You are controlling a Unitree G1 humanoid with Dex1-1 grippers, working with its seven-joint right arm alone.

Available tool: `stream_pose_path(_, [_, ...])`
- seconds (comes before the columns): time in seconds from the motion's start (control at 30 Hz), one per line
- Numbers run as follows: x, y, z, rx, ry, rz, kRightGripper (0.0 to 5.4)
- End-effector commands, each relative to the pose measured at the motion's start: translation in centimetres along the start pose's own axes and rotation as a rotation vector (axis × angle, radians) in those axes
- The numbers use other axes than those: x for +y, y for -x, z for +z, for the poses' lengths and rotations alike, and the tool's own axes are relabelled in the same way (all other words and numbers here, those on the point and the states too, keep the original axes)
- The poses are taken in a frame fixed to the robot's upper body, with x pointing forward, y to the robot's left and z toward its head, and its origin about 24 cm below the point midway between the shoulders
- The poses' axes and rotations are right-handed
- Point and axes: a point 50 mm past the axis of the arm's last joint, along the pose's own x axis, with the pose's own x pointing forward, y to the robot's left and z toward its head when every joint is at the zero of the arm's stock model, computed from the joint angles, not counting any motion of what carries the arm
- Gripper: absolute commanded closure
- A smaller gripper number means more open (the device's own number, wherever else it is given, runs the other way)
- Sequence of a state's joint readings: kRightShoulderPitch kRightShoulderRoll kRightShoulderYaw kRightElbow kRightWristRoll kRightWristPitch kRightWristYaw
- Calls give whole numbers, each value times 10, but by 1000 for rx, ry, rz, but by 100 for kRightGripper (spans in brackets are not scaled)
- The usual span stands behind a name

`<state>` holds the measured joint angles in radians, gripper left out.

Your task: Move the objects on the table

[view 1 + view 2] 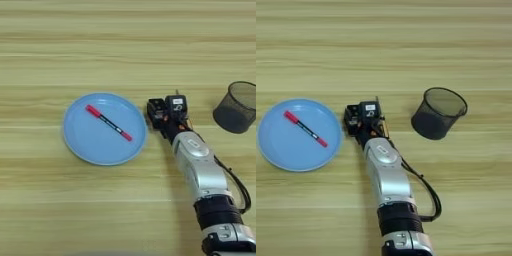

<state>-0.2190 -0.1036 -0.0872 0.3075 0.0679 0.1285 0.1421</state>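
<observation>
The slim black pen with red ends (109, 122) lies slantwise inside the round blue plate (80, 145). My right gripper (166, 111) is low over the table just right of the plate's rim, between the plate and the mesh cup. A thin metal tip pokes out past the gripper's far side, and a bit of amber shows by the wrist. The white cube is not visible in either view.
A black mesh cup (438, 114) stands upright to the right of the gripper. The silver forearm (387, 175) comes up from the bottom edge, with a black cable looping on its right side. The wooden table (125, 45) fills the picture.
</observation>
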Motion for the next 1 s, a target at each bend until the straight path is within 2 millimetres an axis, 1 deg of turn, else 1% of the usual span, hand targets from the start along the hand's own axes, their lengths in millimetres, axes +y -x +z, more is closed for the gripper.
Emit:
stream_pose_path(0.03, [3, -6, 29, -100, 9, 20, 239])
stream_pose_path(0.17, [2, -6, 30, -108, 12, 17, 200])
stream_pose_path(0.23, [2, -5, 33, -122, 23, 10, 171])
stream_pose_path(0.43, [3, -1, 48, -205, 47, 4, 105])
stream_pose_path(0.73, [2, 3, 57, -259, 69, 1, 4])
stream_pose_path(0.87, [2, 5, 60, -275, 73, 5, 4])
stream_pose_path(1.0, [10, 13, 65, -295, 82, 61, 4])
